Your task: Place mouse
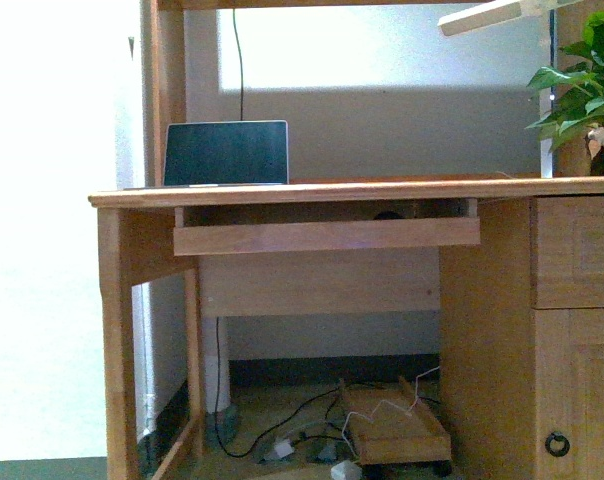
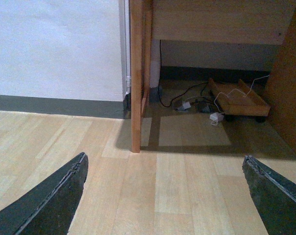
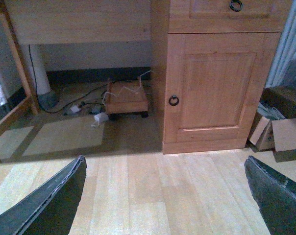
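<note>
The mouse does not show clearly in any view. In the front view a small dark rounded shape [image 1: 387, 214] sits in the gap above the pull-out keyboard tray [image 1: 326, 236] of the wooden desk [image 1: 312, 191]; I cannot tell what it is. Neither arm shows in the front view. My left gripper [image 2: 163, 159] is open and empty, low over the wood floor in front of the desk's left leg [image 2: 136, 98]. My right gripper [image 3: 164, 160] is open and empty, low over the floor in front of the desk's cabinet door [image 3: 214, 83].
A laptop [image 1: 226, 153] stands open on the desk at the left. A potted plant [image 1: 592, 85] stands at the right end. Under the desk lie cables [image 1: 282, 430] and a small wheeled wooden stand [image 1: 394, 425]. Cardboard boxes [image 3: 278, 132] lie beside the cabinet.
</note>
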Controlling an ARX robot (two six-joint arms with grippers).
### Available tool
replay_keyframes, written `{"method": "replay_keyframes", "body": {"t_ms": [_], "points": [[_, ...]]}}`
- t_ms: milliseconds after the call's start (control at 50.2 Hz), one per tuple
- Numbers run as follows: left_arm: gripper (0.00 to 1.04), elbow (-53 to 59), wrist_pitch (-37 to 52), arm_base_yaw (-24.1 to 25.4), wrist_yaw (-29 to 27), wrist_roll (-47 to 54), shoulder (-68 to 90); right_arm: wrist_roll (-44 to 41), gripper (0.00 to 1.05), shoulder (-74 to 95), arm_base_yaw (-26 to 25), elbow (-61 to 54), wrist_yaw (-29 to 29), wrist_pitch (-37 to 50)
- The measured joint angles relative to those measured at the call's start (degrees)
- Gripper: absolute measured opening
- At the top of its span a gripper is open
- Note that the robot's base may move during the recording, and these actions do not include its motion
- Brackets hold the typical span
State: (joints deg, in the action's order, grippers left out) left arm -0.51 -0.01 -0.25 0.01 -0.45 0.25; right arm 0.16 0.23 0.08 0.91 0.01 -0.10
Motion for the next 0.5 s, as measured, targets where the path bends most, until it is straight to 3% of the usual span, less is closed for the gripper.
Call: {"method": "replay_keyframes", "body": {"t_ms": [498], "points": [[0.97,0.0,0.0,0.0,0.0,0.0,0.0,0.0,0.97,0.0,0.0,0.0,0.0,0.0]]}}
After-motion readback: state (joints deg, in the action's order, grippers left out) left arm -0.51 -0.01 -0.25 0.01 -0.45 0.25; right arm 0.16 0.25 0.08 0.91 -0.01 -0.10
